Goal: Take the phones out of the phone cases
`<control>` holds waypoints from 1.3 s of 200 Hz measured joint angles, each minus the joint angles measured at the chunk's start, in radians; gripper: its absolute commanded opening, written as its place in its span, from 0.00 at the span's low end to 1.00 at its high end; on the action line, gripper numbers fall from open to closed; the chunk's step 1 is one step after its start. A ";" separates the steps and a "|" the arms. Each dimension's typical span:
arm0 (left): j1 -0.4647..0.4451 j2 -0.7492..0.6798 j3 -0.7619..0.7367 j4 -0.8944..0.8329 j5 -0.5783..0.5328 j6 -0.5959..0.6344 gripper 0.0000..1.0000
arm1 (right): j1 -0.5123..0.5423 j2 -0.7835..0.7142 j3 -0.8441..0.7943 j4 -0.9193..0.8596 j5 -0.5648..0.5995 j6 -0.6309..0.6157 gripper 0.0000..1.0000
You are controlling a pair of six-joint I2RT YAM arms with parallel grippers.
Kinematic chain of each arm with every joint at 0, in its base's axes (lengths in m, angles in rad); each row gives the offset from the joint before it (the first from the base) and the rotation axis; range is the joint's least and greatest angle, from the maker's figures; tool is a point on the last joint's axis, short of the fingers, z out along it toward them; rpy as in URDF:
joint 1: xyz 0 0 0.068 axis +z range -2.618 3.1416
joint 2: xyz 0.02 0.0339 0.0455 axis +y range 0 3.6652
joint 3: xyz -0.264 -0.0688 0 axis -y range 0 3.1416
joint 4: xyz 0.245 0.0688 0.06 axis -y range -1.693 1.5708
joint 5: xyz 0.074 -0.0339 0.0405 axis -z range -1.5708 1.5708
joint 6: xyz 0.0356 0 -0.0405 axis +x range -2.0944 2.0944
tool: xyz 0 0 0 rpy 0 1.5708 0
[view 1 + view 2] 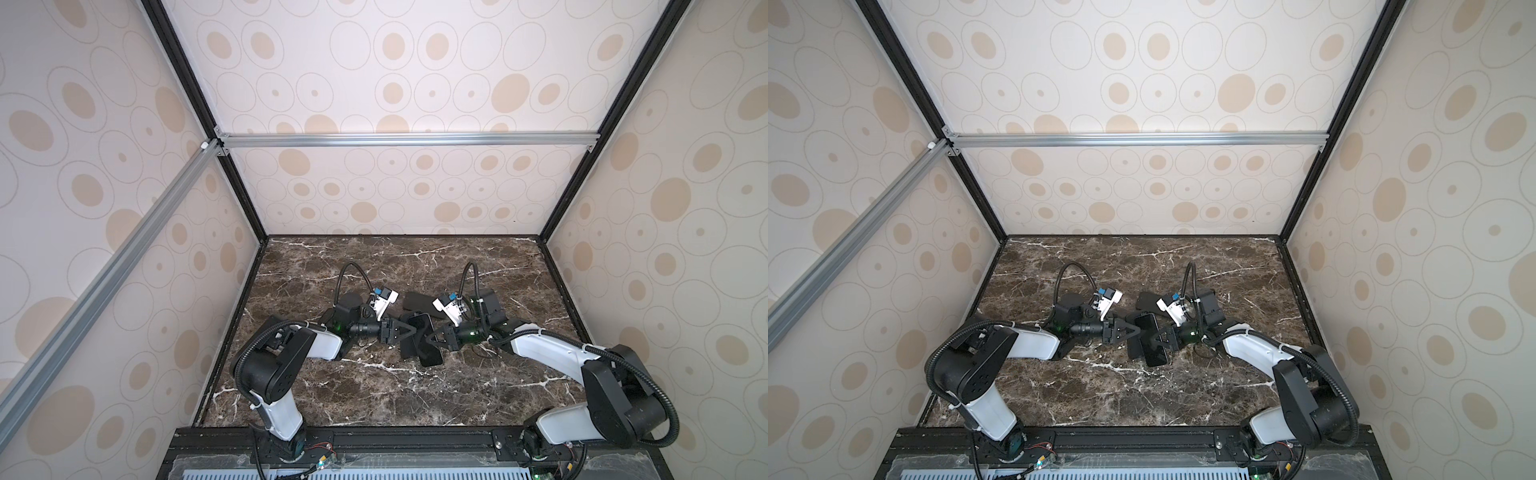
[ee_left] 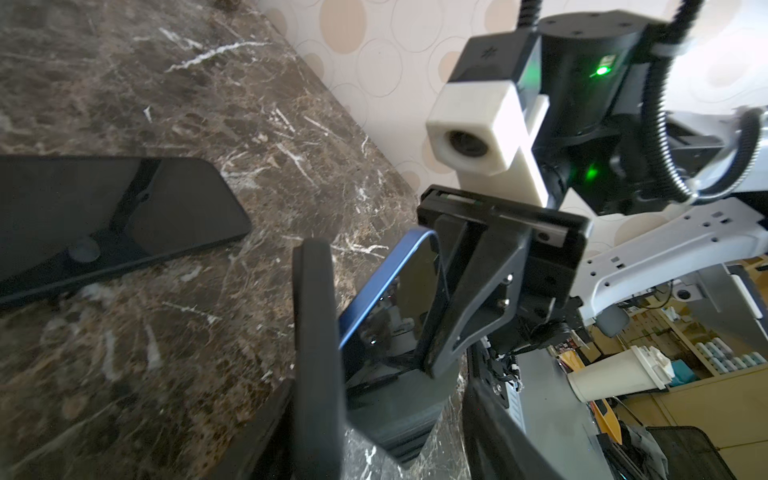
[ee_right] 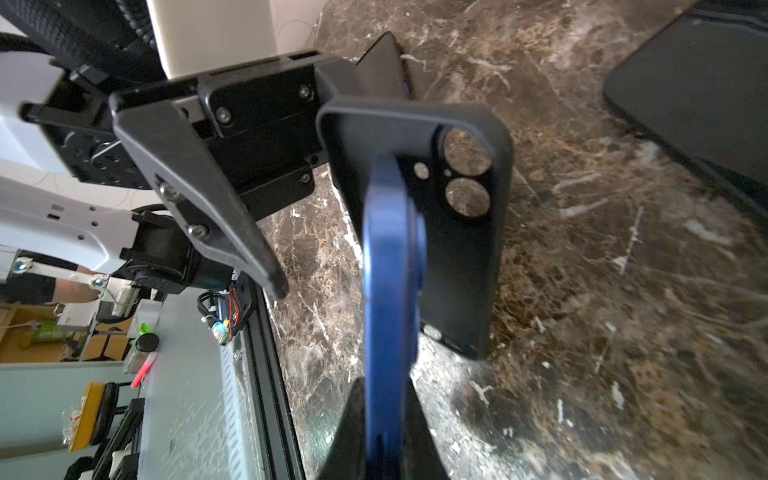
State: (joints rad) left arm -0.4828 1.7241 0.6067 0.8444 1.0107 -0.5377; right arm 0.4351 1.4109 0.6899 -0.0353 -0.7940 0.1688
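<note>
Blue-rimmed phone, dark glass face: pinched across front and back by the right gripper, whose fingers are drawn in narrow upon it; in the right wrist view the blue rim runs edge-on between both fingertips. Position: just beside the phone case, on the case's open inner side, with one end leaning clear of it; whether the other end touches the case cannot be told. Phone case: black, matte, standing on edge and roughly upright over the middle of the tabletop, its camera cut-outs empty with marble showing through them; whether it rests on the surface is unclear. Left gripper: at the case, fingers spread wide, one on either side of it; one finger stands apart from the case rim with a visible gap, while contact at the other is hidden behind the case. Tabletop: dark brown marble pattern with white veins. Black slab: flat, with rounded corners, lying on the tabletop beyond the case towards the back wall, near it but apart; whether it is a phone or a spare case cannot be told. In both top views the two arms reach the case from opposite sides.
</note>
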 measured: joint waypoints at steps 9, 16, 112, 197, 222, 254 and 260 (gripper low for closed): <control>0.000 0.000 0.007 -0.040 -0.026 0.026 0.63 | -0.003 -0.012 -0.003 -0.015 0.018 0.005 0.00; 0.000 0.000 0.014 -0.079 -0.052 0.048 0.63 | -0.005 -0.027 -0.009 -0.024 0.034 0.011 0.00; -0.002 -0.006 0.108 -0.425 -0.329 0.183 0.72 | -0.060 -0.282 -0.004 -0.360 0.312 0.154 0.00; -0.039 -0.006 0.239 -0.668 -0.568 0.272 0.85 | -0.337 -0.020 0.263 -0.683 0.338 0.079 0.00; -0.039 -0.012 0.239 -0.700 -0.594 0.273 0.86 | -0.359 0.070 0.274 -0.706 0.326 0.036 0.00; -0.040 -0.050 0.238 -0.724 -0.611 0.273 0.86 | -0.384 0.151 0.276 -0.703 0.297 -0.015 0.00; -0.040 -0.061 0.238 -0.726 -0.612 0.272 0.86 | -0.388 0.169 0.277 -0.703 0.288 -0.026 0.01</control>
State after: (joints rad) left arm -0.5228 1.6627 0.8448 0.1188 0.3985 -0.2653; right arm 0.0471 1.5803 0.9672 -0.7380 -0.5056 0.1432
